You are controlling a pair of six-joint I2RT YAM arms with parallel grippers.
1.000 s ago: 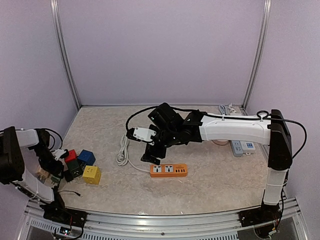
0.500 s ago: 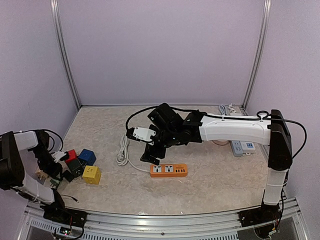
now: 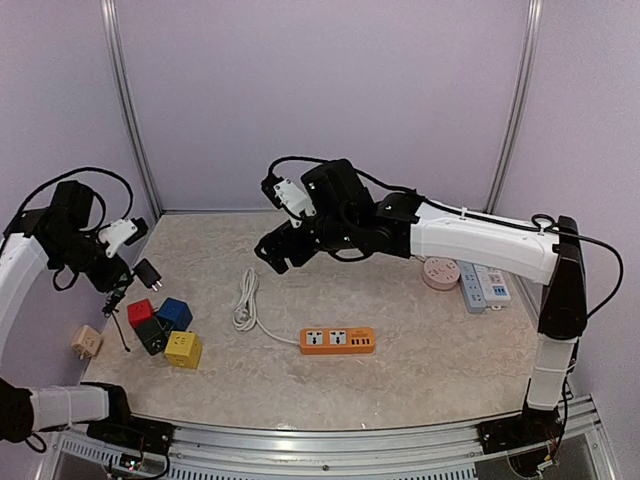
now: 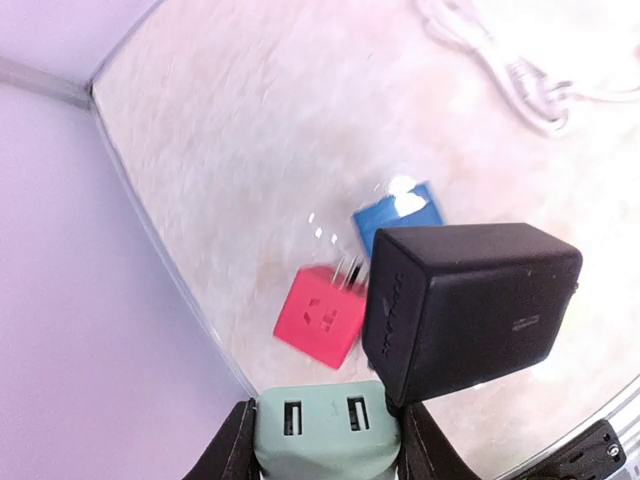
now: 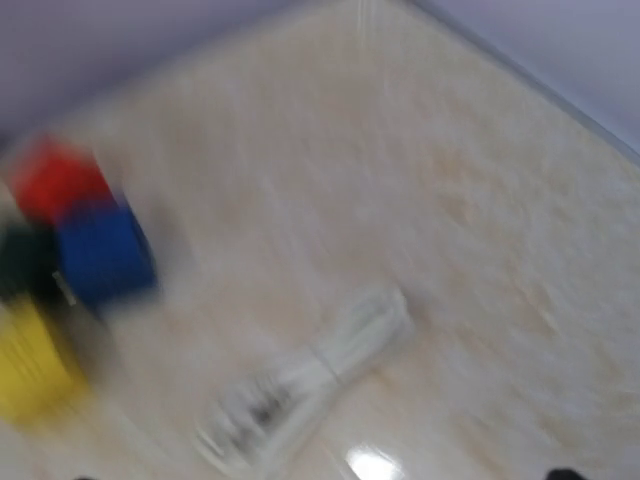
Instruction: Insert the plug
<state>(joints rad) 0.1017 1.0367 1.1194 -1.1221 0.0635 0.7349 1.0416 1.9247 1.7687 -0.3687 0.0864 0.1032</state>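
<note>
My left gripper (image 4: 325,440) is shut on a pale green adapter (image 4: 325,430) with two USB slots. A black plug block (image 4: 470,300) sits against the adapter's top, its metal prongs showing at its left. In the top view the left gripper (image 3: 128,282) hangs above the table's left side with the black plug (image 3: 148,272) beside it. My right gripper (image 3: 275,250) is raised over the table's back middle, its jaws apart and empty. The orange power strip (image 3: 337,340) lies flat at the table's middle.
Red (image 3: 140,312), blue (image 3: 173,312), dark green (image 3: 152,335) and yellow (image 3: 183,349) cube sockets cluster at the left. A beige adapter (image 3: 85,341) lies by the left edge. A coiled white cable (image 3: 243,300) lies behind the strip. A pink round socket (image 3: 438,272) and a grey strip (image 3: 472,290) are at the right.
My left arm rose from low by the cubes, carrying the green adapter and black plug. My right arm rose from above the orange strip and swung back; its wrist view is blurred.
</note>
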